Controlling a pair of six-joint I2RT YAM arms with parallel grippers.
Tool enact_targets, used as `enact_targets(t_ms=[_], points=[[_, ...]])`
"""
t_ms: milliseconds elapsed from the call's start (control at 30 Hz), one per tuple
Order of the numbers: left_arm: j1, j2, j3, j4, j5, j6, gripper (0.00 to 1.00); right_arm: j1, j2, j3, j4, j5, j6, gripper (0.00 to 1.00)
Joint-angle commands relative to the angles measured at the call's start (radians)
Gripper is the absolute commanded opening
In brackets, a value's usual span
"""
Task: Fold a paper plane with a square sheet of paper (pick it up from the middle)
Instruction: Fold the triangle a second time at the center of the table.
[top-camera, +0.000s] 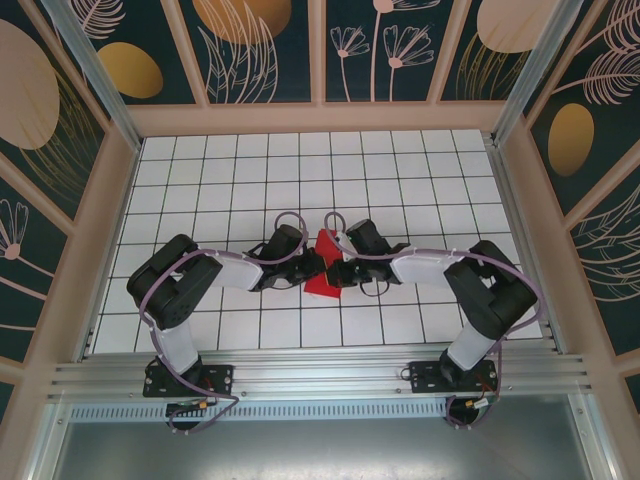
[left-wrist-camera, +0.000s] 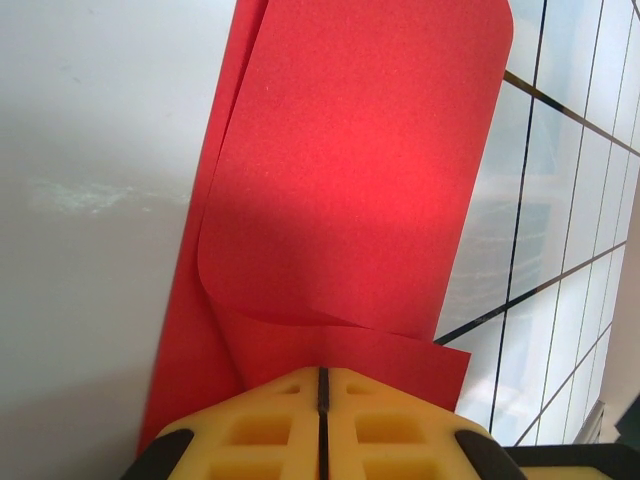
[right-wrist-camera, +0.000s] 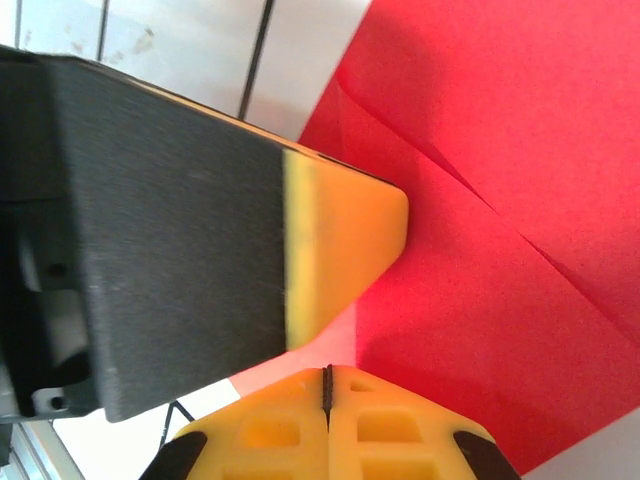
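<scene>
folding is mid-way, i'd judge: the square sheet of paper (top-camera: 322, 268) is already doubled over with diagonal creases showing, not yet a dart. it sits at the middle of the desk (top-camera: 400, 180), right between the two arms. left gripper (left-wrist-camera: 322, 385) is closed, tips at the middle of the red layers. the top flap curls up in a soft roll instead of lying flat. right gripper (right-wrist-camera: 327, 385) is closed too, tips over the sheet's middle. cannot tell if either has paper pinched between its fingers or just presses on it. the left one's yellow-tipped finger (right-wrist-camera: 345, 240) sits just beside the right's, touching the paper. both arms reach inward, elbows out, wrists nearly meeting over the sheet. next move likely needs one gripper pinning while the other flattens the curled flap into a sharp crease, edges kept lined up.
</scene>
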Motion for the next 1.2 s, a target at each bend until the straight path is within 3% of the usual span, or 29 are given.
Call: enact_targets(t_ms=[0,267,733,1000,1167], points=[[0.002,0.035,0.000,-0.068,-0.034,0.027,0.08,0.007,0.029,0.024,-0.046,0.006,-0.016,0.04],[0.001,0.035,-0.006,-0.071,-0.041,0.031,0.07,0.006,0.045,0.023,-0.079,0.047,-0.030,0.05],[0.002,0.035,-0.006,-0.081,-0.050,0.036,0.07,0.039,-0.029,0.024,-0.135,-0.024,-0.062,0.09],[0.001,0.035,-0.005,-0.087,-0.051,0.040,0.06,0.045,-0.001,0.039,-0.211,0.108,-0.089,0.10],[0.001,0.034,-0.005,-0.093,-0.056,0.043,0.06,0.045,0.010,0.037,-0.217,0.128,-0.098,0.10]])
